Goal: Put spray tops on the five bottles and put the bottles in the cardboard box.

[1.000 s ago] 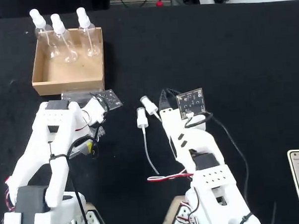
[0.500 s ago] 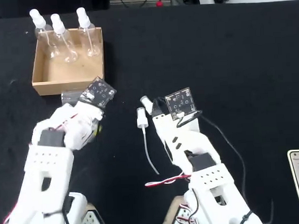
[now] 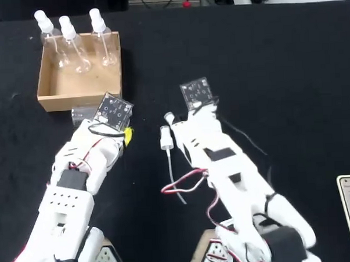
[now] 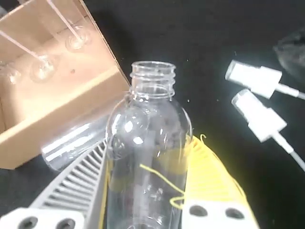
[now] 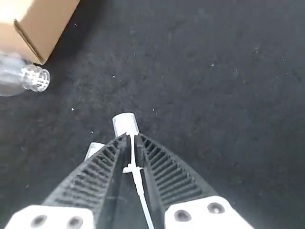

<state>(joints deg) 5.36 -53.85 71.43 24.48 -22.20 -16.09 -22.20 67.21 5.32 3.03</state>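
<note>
Your cardboard box (image 3: pixel 78 102) sat far left, three topped bottles (image 3: pixel 104 50) inside | your left gripper (image 4: pixel 148 143) was clamped on an uncapped bottle (image 4: pixel 150 114) near the box | your right gripper (image 5: pixel 131 140) was shut and empty just above a spray top (image 5: pixel 125 124) | second top (image 5: pixel 95 149) lay just beside.

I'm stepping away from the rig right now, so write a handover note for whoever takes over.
Left gripper: shut on an open bottle, close to the cardboard box.
Right gripper: shut and empty, just above a spray top on the table; a second spray top lies beside it.
Done: three capped bottles stand in the box.
Left: cap the held bottle and the uncapped bottle lying beside the box, then box both.
</note>
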